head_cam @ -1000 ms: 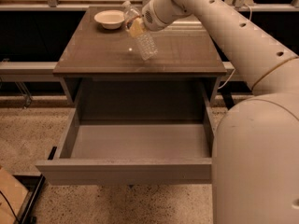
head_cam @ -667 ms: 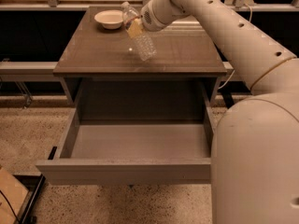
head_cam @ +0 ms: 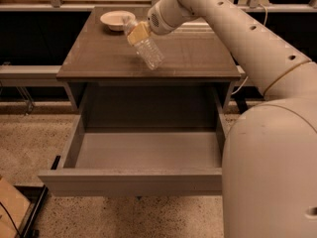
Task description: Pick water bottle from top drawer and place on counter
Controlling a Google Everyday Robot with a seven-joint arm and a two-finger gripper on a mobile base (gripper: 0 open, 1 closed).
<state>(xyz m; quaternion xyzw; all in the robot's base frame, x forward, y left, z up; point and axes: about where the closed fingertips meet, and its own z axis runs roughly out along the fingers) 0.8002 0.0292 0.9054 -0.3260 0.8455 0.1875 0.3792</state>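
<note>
The water bottle (head_cam: 147,49) is clear and ribbed, with a pale cap pointing up and left. It is tilted over the middle of the counter (head_cam: 99,58), its base low over the top or touching it; I cannot tell which. My gripper (head_cam: 140,32) is opening at the bottle's upper part, just below the cap, and the arm reaches in from the upper right. The top drawer (head_cam: 133,180) stands pulled fully open below the counter. Its pale grey floor is bare.
A shallow white bowl (head_cam: 115,20) sits at the back left of the counter, close behind the bottle's cap. My white arm and base (head_cam: 270,148) fill the right side, beside the drawer. Speckled floor lies around the cabinet, with dark shelving behind.
The gripper has hardly moved over the counter, but the bottle has sunk and tipped a little. The drawer stays open.
</note>
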